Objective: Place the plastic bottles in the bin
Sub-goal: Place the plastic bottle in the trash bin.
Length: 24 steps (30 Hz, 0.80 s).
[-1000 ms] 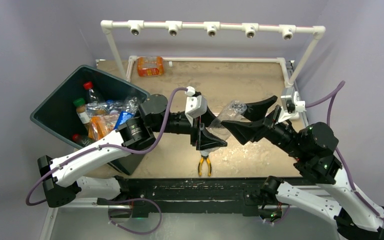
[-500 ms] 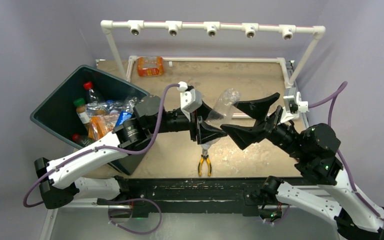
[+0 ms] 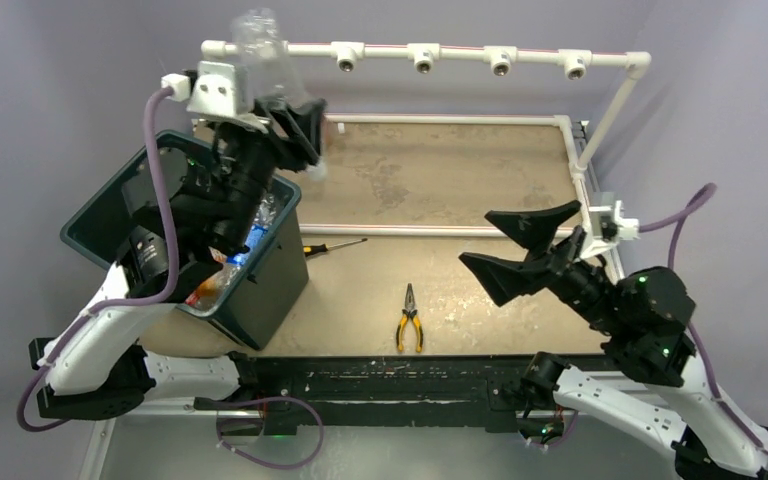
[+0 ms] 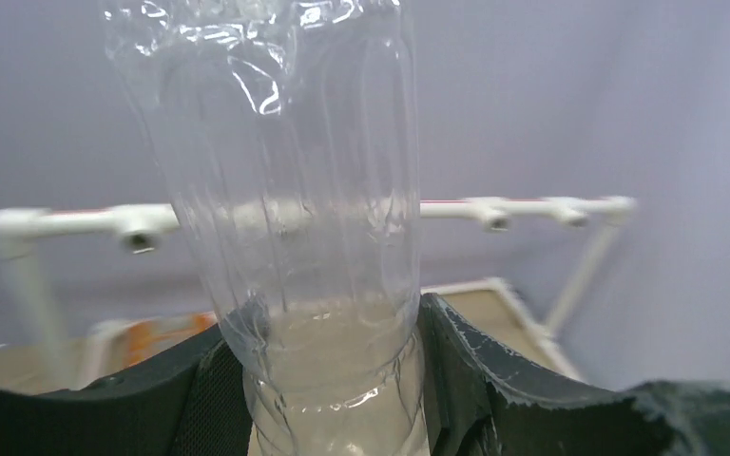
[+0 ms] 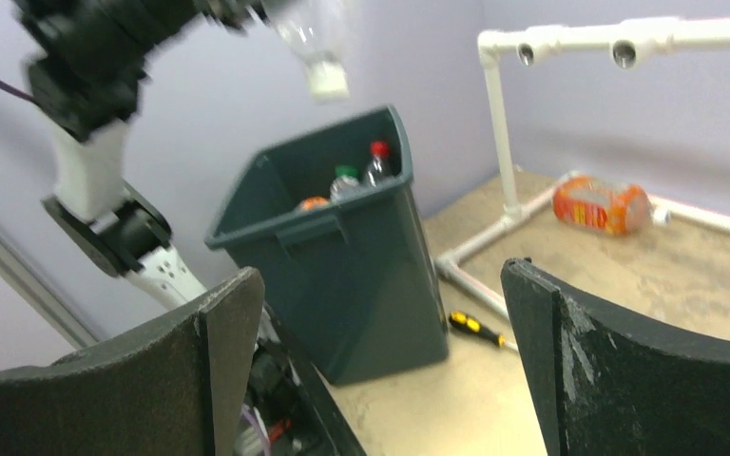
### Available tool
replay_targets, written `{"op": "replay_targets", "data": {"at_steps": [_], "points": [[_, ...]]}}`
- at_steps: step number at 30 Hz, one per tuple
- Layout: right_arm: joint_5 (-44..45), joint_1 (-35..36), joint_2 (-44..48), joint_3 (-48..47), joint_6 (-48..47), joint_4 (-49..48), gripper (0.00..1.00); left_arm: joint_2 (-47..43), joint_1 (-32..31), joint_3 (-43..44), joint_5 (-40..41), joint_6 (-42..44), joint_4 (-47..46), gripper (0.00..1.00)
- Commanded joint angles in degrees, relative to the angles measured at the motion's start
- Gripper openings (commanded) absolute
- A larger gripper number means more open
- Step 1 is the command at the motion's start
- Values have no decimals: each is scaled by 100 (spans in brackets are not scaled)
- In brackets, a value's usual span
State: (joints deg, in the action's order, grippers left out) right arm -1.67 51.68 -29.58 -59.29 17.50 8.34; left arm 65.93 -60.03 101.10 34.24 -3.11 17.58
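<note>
My left gripper is raised high over the far right corner of the bin and is shut on a clear plastic bottle. In the left wrist view the bottle stands between the fingers. In the right wrist view its white-capped neck points down above the bin. Several bottles lie in the bin. An orange bottle lies at the table's far edge and is hidden in the top view. My right gripper is open and empty over the right of the table.
Yellow-handled pliers lie near the front edge. A screwdriver lies right of the bin, also in the right wrist view. A white pipe frame spans the back, with a pipe rail across the table.
My left gripper has carried the clear bottle from mid-table up and left to above the bin. My right gripper stayed open and drew back slightly. The screwdriver has come into view.
</note>
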Motion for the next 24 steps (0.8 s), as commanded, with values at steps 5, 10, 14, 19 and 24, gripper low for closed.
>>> {"op": "replay_targets", "data": {"at_steps": [5,10,14,19,24], "points": [[350,-9,-222,663,142,-405,99,237,618,-713,4002,3062,-1149,0],[359,-9,-429,936,199,-708,99,483,3235,-274,1991,376,1560,0],[428,-9,-621,1251,234,-1045,99,195,3574,-788,2023,94,1220,0],[777,-9,-912,1764,355,-1659,99,-65,4003,-1385,2323,-205,1034,0],[941,-8,-1148,2074,610,-2094,99,-621,4204,-2218,2772,-560,968,0]]}}
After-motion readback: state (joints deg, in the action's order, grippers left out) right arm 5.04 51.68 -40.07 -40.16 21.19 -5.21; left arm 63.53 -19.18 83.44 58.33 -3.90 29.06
